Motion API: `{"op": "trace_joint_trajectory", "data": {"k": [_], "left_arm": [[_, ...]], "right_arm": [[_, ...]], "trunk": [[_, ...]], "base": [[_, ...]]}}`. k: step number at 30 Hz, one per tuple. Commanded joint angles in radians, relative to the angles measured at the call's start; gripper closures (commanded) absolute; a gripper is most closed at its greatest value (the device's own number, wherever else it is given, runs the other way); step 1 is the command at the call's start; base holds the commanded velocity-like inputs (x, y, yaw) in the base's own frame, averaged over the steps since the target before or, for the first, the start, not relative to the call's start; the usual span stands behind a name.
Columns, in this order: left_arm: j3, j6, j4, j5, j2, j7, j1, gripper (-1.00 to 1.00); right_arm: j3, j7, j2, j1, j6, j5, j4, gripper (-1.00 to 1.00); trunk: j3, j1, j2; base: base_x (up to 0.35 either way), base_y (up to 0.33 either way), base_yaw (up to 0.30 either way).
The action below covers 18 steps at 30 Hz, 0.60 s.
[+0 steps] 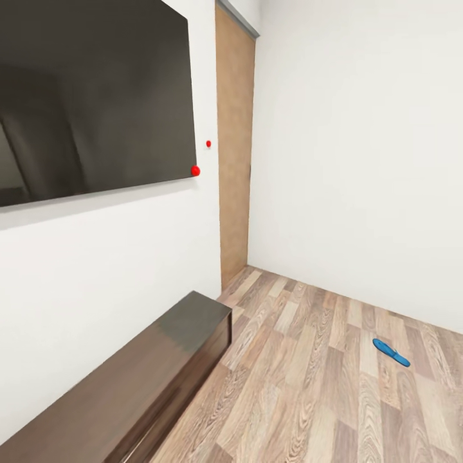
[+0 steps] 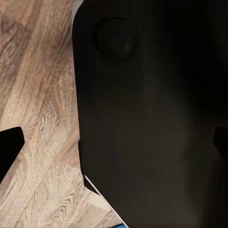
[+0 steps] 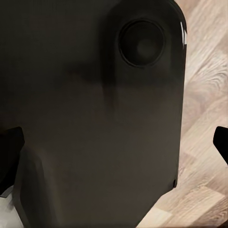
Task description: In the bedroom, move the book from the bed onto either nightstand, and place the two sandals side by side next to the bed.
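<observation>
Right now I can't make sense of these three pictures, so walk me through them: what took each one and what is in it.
A wheeled robot with two arms took them. The large picture comes from its head camera: a dark screen on a white wall, a long brown cabinet beneath it, a wooden door, and one blue sandal lying on the plank floor. The other two come from cameras near each claw, looking down past the robot's own dark body at the floor. The dark finger tips at the edges stand wide apart, holding nothing.
</observation>
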Motion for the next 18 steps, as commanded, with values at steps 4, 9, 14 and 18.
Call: {"op": "trace_joint_trajectory", "data": {"k": [4, 9, 14, 18], "left_arm": [[-0.001, -0.012, 0.0, -0.001, 0.0, 0.0, 0.0, -1.0], [-0.001, -0.039, 0.0, -0.001, 0.0, 0.0, 0.0, -1.0], [-0.001, -0.047, 0.0, -0.001, 0.0, 0.0, 0.0, -1.0], [-0.001, -0.048, 0.0, -0.001, 0.0, 0.0, 0.0, -1.0]], "right_arm": [[-0.005, 0.001, 0.0, -0.001, 0.0, -0.001, 0.0, -1.0], [-0.005, 0.001, 0.001, -0.001, 0.0, -0.001, 0.0, -1.0], [-0.005, 0.001, 0.001, -0.001, 0.0, -0.001, 0.0, -1.0], [-0.005, 0.001, 0.002, -0.001, 0.0, -0.001, 0.0, -1.0]], "trunk": [[-0.001, 0.0, 0.0], [-0.001, 0.0, 0.0], [-0.001, 0.0, 0.0], [-0.001, 0.0, 0.0]], "base": [[0.0, 0.0, -0.296], [0.0, 0.0, -0.296], [0.0, 0.0, -0.296], [0.0, 0.0, -0.296]]}}
